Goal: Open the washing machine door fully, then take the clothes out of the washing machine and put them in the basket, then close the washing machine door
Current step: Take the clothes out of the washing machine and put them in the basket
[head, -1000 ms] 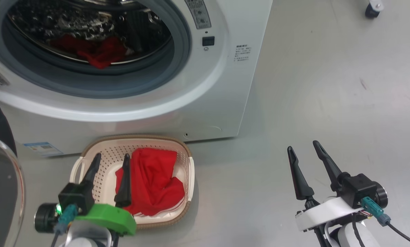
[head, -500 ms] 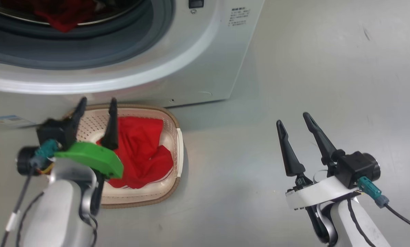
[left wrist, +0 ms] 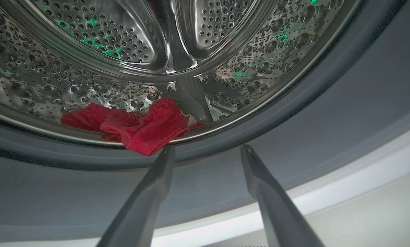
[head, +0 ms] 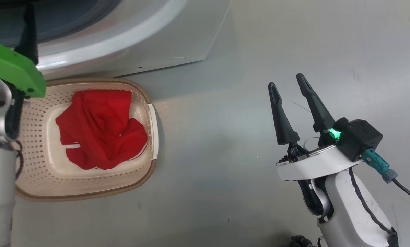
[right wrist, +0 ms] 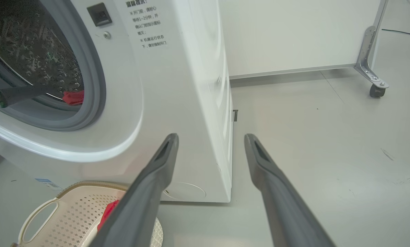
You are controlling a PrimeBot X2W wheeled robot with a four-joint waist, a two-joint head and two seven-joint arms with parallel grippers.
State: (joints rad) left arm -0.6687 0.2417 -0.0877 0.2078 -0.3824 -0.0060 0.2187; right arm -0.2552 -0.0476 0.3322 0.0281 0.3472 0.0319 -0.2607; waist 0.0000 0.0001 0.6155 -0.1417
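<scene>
The white washing machine point(right wrist: 177, 85) stands with its grey-ringed port point(left wrist: 294, 130) uncovered; its door is out of view. A red garment point(left wrist: 136, 127) lies at the front lip of the steel drum point(left wrist: 122, 44). My left gripper point(left wrist: 206, 150) is open and empty, its tips just short of that lip and right of the garment's hanging corner. Another red garment point(head: 100, 128) lies in the cream basket point(head: 33, 178) on the floor in front of the machine. My right gripper point(head: 287, 85) is open and empty over bare floor, right of the basket.
My left arm's green wrist cover point(head: 12, 68) hangs over the basket's far left corner. A white panel on a metal castor leg point(right wrist: 373, 75) stands behind the machine on the right. Grey floor point(head: 225, 154) spreads between basket and right arm.
The head camera has tilted down, sliding the machine up out of the picture. My left gripper has moved from over the basket to the port. The right gripper stays open.
</scene>
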